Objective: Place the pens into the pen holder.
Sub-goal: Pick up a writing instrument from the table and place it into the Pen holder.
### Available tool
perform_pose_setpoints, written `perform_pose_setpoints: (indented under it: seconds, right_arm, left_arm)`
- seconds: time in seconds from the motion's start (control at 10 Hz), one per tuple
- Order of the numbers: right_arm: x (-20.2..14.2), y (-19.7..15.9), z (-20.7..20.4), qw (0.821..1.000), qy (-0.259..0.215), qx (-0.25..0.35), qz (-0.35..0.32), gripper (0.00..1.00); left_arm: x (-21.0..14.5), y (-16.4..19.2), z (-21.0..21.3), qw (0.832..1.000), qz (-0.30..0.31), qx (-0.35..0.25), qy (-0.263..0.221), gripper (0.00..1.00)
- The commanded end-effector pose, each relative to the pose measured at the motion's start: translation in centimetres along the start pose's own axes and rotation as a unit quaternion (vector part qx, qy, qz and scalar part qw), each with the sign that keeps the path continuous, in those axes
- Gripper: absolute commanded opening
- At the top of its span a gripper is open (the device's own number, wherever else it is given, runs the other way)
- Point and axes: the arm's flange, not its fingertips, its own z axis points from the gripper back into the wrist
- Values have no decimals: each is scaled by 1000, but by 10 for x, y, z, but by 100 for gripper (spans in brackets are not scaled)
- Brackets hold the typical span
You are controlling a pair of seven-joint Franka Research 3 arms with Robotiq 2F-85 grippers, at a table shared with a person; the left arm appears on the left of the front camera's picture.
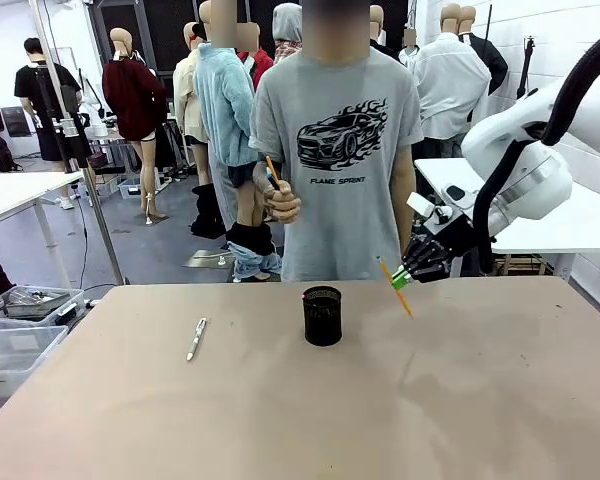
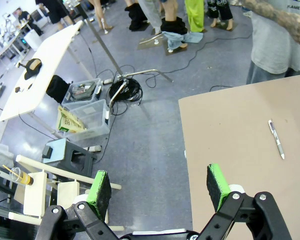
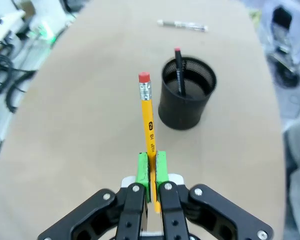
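Observation:
My right gripper (image 1: 404,276) hangs above the table to the right of the pen holder (image 1: 322,316), shut on an orange-yellow pencil (image 1: 396,288) that slants down. In the right wrist view the green pads (image 3: 143,170) of this gripper (image 3: 151,166) clamp the pencil (image 3: 148,116), its pink end pointing away. The black mesh pen holder (image 3: 187,93) stands beyond it with a dark pen (image 3: 179,70) inside. A silvery-white pen (image 1: 196,339) lies on the table left of the holder. My left gripper (image 2: 158,187) is open over the floor beside the table's edge, holding nothing. The silvery-white pen (image 2: 276,139) lies ahead of it.
A person in a grey shirt stands at the table's far side, a hand (image 1: 280,203) raised holding an orange stick. Plastic bins (image 2: 85,107) and cables sit on the floor left of the table (image 2: 240,150). A white table (image 1: 570,215) stands behind my right arm.

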Motion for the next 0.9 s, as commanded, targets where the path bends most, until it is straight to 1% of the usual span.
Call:
perform_pose_setpoints:
  seconds: [0.0,0.1,0.2,0.3,0.5,0.7,0.8]
  right_arm:
    - [-12,19,29,998,-62,-14,19,0]
    - [-17,42,54,996,-81,-42,24,0]
    - [-22,74,85,991,-100,-79,33,0]
    - [-27,103,113,987,-94,-129,16,0]
    - [-40,167,158,975,-80,-206,-21,0]
    - [-53,225,176,955,-87,-281,-42,0]
    - [-56,248,176,944,-93,-312,-45,0]
  left_arm:
    - [1,0,-1,1000,2,1,-3,100]
    - [1,0,-1,1000,2,1,-3,100]
    - [1,0,-1,1000,2,1,-3,100]
    - [1,0,-1,1000,2,1,-3,100]
    - [1,0,-1,1000,2,1,-3,100]
    - [1,0,-1,1000,2,1,-3,100]
    - [1,0,-1,1000,2,1,-3,100]
